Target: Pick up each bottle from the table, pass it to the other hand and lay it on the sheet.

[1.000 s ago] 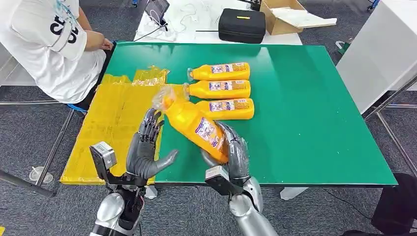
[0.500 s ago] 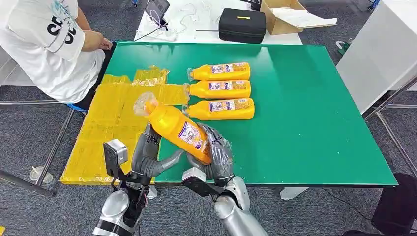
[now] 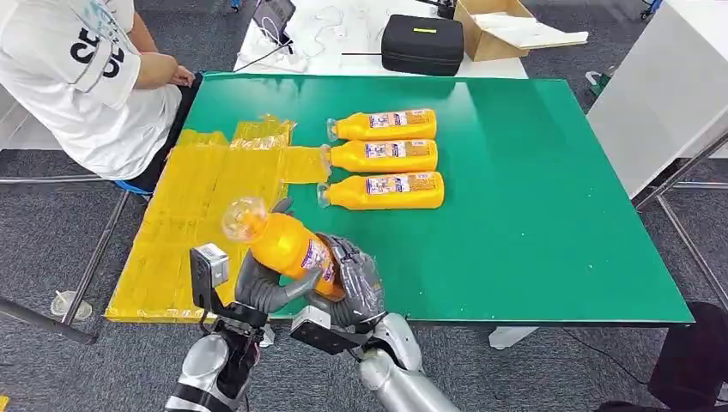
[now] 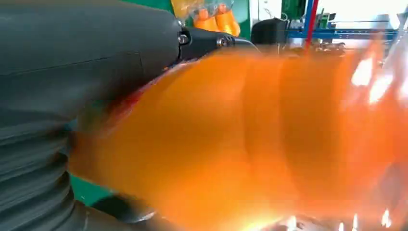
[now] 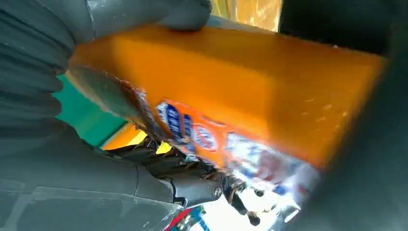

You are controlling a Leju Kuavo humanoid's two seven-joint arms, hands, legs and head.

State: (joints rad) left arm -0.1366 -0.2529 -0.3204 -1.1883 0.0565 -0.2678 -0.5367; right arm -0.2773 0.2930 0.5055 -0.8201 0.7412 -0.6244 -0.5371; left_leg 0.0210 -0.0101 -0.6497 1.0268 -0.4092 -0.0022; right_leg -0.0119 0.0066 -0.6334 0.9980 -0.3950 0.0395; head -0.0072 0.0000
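Handover of an orange bottle (image 3: 283,245) over the table's near edge. R. hand (image 3: 350,283): fingers wrapped round the bottle's base end, label side up; grip seen close in the R. wrist view, where the thumb lies over the orange body (image 5: 231,82) and the blue-and-white label sits w/ the dark fingers just beneath. L. hand (image 3: 262,287): fingers and thumb cupped under and round the mid-body, touching it; in the L. wrist view the orange body (image 4: 269,144) lies blurred against the grey thumb. Whether the L. hand bears weight cannot be told; both hands are closed on the same bottle.

Bottle attitude: tilted, clear-capped neck up and toward the robot's left, base low toward its right. It is held off the surface, at the border between green mat (image 3: 532,215) and yellow sheet (image 3: 185,215).

Beyond the hands: three more orange bottles lie on their sides on the mat in a neat column, necks toward the sheet: near (image 3: 386,190), middle (image 3: 382,156), far (image 3: 385,125). Middle bottle's neck is close to a flap of the sheet.

Surroundings: person in white shirt (image 3: 77,77) seated at the table's far-left corner; black case (image 3: 422,43) and open cardboard box (image 3: 498,30) on a white table behind.
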